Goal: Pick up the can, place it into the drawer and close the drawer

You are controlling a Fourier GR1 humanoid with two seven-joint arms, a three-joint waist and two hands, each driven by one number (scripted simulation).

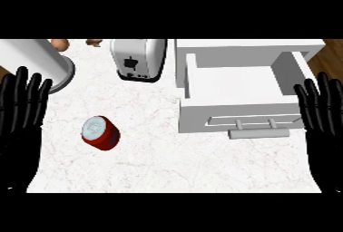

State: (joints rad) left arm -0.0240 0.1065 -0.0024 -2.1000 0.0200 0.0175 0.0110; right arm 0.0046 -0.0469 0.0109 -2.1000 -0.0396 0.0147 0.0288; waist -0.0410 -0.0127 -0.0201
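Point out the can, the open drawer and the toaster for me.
can (99, 131), head view, on its silver top.
drawer (234, 84), head view, on the bare floor inside it.
toaster (139, 56), head view, on its silver body.

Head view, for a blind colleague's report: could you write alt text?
A red can sits on the white counter, left of an open white drawer. The left robot hand and right robot hand rest open at the side edges, fingers up, holding nothing. A toaster stands farther back.
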